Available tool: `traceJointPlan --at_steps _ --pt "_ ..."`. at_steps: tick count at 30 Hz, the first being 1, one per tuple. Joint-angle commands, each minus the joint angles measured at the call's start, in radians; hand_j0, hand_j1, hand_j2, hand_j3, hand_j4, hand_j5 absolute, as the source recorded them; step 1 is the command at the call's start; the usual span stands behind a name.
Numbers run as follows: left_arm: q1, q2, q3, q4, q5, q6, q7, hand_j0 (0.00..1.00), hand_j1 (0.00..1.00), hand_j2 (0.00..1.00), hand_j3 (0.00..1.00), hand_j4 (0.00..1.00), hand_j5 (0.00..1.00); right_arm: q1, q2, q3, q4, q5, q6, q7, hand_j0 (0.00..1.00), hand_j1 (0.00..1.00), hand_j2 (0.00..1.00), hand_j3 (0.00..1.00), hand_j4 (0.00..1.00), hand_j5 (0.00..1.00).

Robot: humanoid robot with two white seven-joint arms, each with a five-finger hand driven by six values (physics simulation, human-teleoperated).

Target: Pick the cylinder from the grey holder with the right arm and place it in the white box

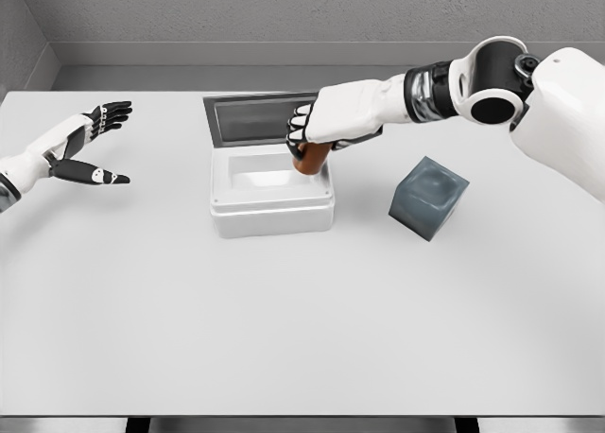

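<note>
Now — right hand (pixel 317 130) grips cylinder (pixel 310 157) | top hidden | over white box (pixel 271 211)

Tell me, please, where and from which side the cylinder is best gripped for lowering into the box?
Its upper end, from above. The right hand already grips the cylinder there, leaving the lower end bare over the white box, whose opening faces up, so it can probably go straight down.
</note>
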Motion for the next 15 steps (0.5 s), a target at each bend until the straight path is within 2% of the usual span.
traceJointPlan --at_steps 1,6,7,8,9,10,11,15 --pt "0.000 0.002 0.002 -0.001 0.008 0.002 0.000 1.00 1.00 1.00 1.00 1.00 1.00 -0.002 0.000 -0.001 0.001 -0.001 0.003 0.001 0.29 0.29 0.29 0.29 0.29 0.29" --pt "0.000 0.002 0.002 -0.001 0.008 0.002 0.000 1.00 1.00 1.00 1.00 1.00 1.00 -0.003 -0.001 -0.001 -0.001 0.001 0.003 0.001 0.31 0.31 0.31 0.31 0.31 0.31" --pt "0.000 0.002 0.002 -0.001 0.008 0.002 0.000 1.00 1.00 1.00 1.00 1.00 1.00 -0.003 -0.001 -0.001 -0.001 0.001 0.003 0.001 0.34 0.34 0.34 0.34 0.34 0.34" --pt "0.000 0.002 0.002 -0.001 0.008 0.002 0.000 1.00 1.00 1.00 1.00 1.00 1.00 -0.003 0.000 -0.001 -0.004 0.001 0.003 0.001 0.52 0.52 0.52 0.52 0.52 0.52" --pt "0.000 0.002 0.002 -0.001 0.008 0.002 0.000 1.00 1.00 1.00 1.00 1.00 1.00 -0.003 0.003 -0.001 -0.007 0.004 0.003 0.001 0.65 0.65 0.65 0.65 0.65 0.65" --pt "0.000 0.002 0.002 -0.001 0.008 0.001 0.000 1.00 1.00 1.00 1.00 1.00 1.00 -0.003 0.003 -0.001 -0.012 0.004 0.003 0.001 0.73 0.73 0.73 0.73 0.73 0.73" --pt "0.000 0.002 0.002 -0.001 0.008 0.002 0.000 1.00 1.00 1.00 1.00 1.00 1.00 -0.003 0.005 -0.001 -0.012 0.004 0.003 0.001 0.76 0.76 0.76 0.76 0.76 0.76" --pt "0.000 0.000 0.002 -0.001 0.007 0.002 0.000 1.00 1.00 1.00 1.00 1.00 1.00 -0.015 0.005 -0.003 -0.044 0.005 0.003 0.001 0.80 0.80 0.80 0.80 0.80 0.80"
